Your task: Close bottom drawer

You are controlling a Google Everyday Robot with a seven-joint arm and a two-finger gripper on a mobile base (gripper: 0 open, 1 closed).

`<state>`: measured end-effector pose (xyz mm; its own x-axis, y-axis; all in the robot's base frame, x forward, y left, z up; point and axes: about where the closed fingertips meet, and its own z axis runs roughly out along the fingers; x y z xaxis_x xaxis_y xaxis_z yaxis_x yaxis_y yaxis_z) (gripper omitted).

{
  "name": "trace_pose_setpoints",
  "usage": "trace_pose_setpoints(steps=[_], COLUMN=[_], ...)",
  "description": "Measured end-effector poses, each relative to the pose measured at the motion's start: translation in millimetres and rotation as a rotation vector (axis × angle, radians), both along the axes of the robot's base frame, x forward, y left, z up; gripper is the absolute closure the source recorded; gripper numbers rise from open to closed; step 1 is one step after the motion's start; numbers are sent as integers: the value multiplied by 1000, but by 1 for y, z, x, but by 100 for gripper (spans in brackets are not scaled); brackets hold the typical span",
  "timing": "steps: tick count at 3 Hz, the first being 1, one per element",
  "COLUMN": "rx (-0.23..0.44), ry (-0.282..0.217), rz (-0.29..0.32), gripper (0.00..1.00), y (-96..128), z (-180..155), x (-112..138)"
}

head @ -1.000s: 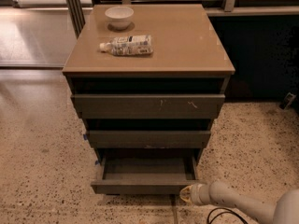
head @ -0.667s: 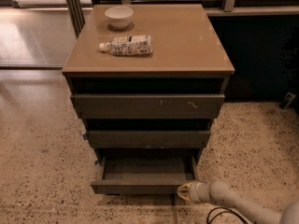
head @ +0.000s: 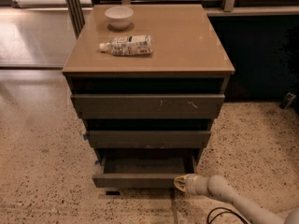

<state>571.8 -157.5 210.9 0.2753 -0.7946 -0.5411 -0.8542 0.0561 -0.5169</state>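
Grey-brown bottom drawer [head: 135, 180]: the narrowest of three dull, handleless drawers, plain-fronted, stood pulled out at the foot of the cabinet, with its shallow rectangular box showing behind the front.
Cream tool [head: 181, 183]: the pale tip of the white arm lay at the right end of that drawer's front, touching it or just short of it. It was clenched, and it grasped nothing that showed.
Change in the tool: over the last second it had crept left and towards the cabinet, from a place low and off the drawer's right corner to the front panel itself.
Change in the drawer: its front sat a little nearer the cabinet than a second before, so it seemed to have begun sliding in. The shift was slight.
Meaning for the task: the push looked to be under way but far from done, as much of the box was still out.
Upper drawers: the wide scratched top drawer [head: 147, 106] and the mid-width middle drawer [head: 148, 139] had not moved.
Tan surface [head: 187, 41]: the white bowl [head: 118, 17] and the lying labelled bottle [head: 127, 45] rested where they had been.
Risk, as a judgement: pressing at one end could skew the drawer on its runners.
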Motion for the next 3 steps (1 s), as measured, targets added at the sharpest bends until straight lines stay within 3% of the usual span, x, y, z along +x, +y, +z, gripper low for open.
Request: trace_pose_setpoints(steps=[1, 3], rx=[-17, 8], ry=[-70, -80], rz=[22, 32], gripper=[100, 100], y=[2, 5], z=[14, 1], x=[18, 7])
